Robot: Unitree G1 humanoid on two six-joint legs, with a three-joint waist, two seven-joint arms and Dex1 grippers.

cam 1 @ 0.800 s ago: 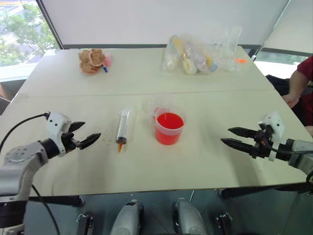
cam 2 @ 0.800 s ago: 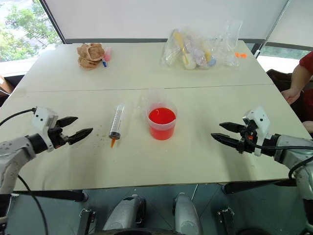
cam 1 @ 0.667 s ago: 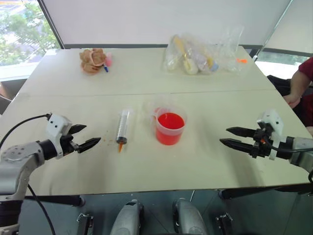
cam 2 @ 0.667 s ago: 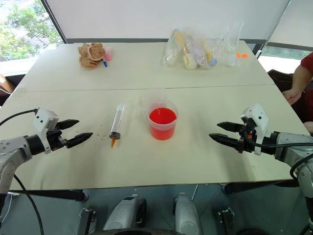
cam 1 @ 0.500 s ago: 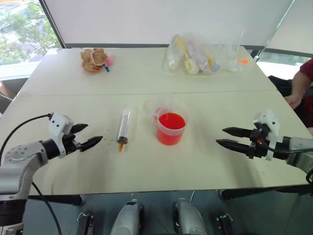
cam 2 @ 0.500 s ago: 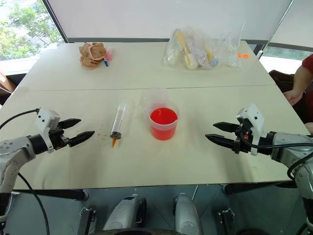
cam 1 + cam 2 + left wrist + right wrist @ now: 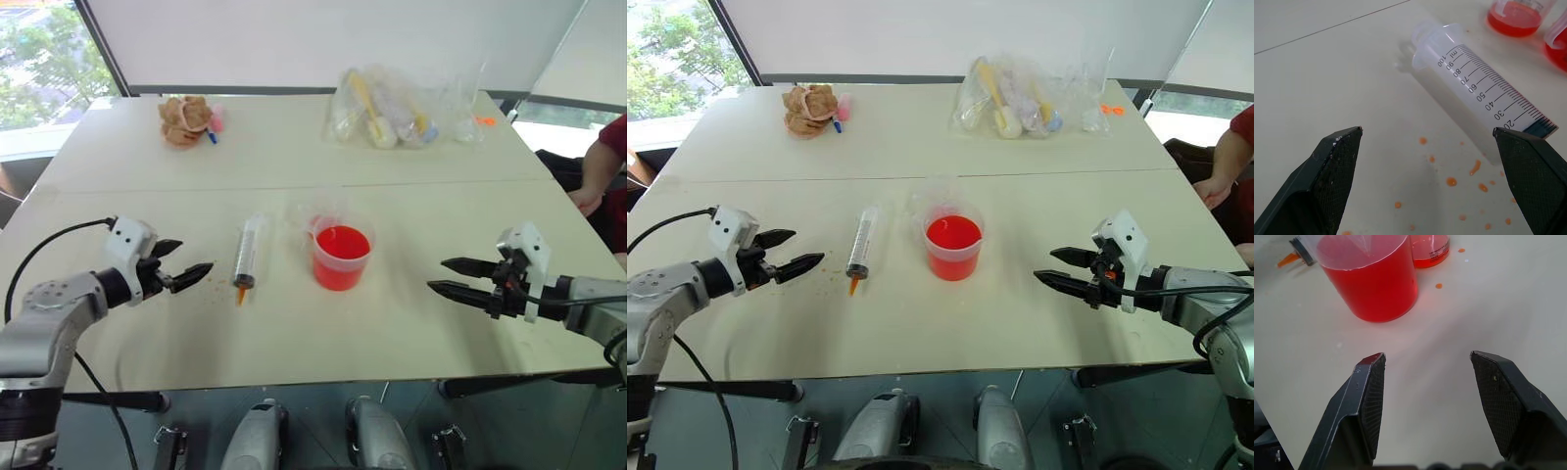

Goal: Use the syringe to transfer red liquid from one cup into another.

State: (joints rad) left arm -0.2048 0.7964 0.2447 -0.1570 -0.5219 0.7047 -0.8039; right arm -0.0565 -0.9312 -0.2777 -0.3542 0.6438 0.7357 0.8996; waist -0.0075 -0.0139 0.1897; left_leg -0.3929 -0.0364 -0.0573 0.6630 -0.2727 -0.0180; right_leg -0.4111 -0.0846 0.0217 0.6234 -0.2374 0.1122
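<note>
Syringe [image 7: 248,252] flat on the tabletop [image 7: 392,323], long axis running away from the robot, orange tip nearest, just left of the red beaker [image 7: 340,257]. Left gripper [image 7: 186,275] close beside its barrel, jaws wide and empty; right gripper [image 7: 453,277] well apart beyond the beaker, jaws likewise spread, holding nothing

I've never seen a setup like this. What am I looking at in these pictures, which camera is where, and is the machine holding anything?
It is a two-armed robot at a table. Two pictures come from cameras in its head, looking down; two come from its wrists, peering between black fingers. The left gripper and the right gripper are both open and hold nothing. On the table lie the syringe with an orange tip, a beaker of red liquid, a barely visible clear cup behind it, clear bags and a brown toy farther back. Orange drops dot the surface.
</note>
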